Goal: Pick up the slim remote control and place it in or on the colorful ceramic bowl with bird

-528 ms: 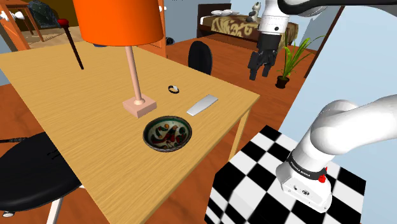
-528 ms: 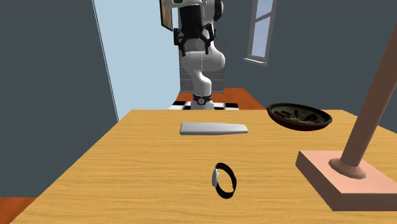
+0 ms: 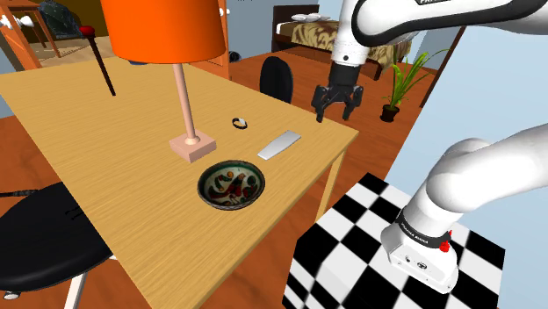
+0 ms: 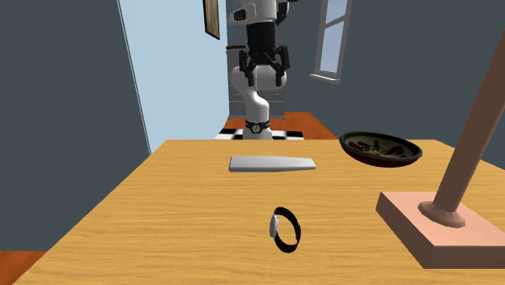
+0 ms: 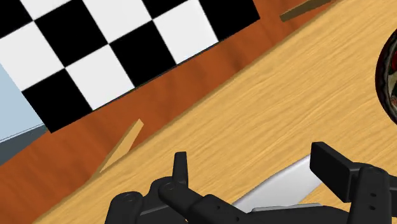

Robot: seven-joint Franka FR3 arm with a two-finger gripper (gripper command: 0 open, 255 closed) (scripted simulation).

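The slim grey remote [image 3: 279, 145] lies flat on the wooden table [image 3: 105, 132], near the edge closest to the stand. The same remote [image 4: 271, 164] is seen in the second exterior view, and part of it [image 5: 287, 186] lies just under the hand in the wrist view. The dark bowl with a red and white pattern [image 3: 231, 184] sits a little way from the remote toward the shoulder view's lower left; its rim [image 5: 388, 70] and the bowl [image 4: 380, 149] are in sight too. My gripper [image 3: 336, 104] hangs open above the table's edge, up and to the right of the remote. Nothing sits between its fingers [image 5: 181, 167].
A lamp with an orange shade stands on a pink base [image 3: 192, 145] beside the bowl. A black wristband [image 3: 240, 123] lies beyond the remote. A black chair [image 3: 39, 237] stands at the shoulder view's lower left. The checkered stand [image 3: 378, 237] is at the lower right.
The arm has swung down and toward the shoulder view's left, bringing the gripper from beside the table to above its edge near the remote. The fingers stay apart.
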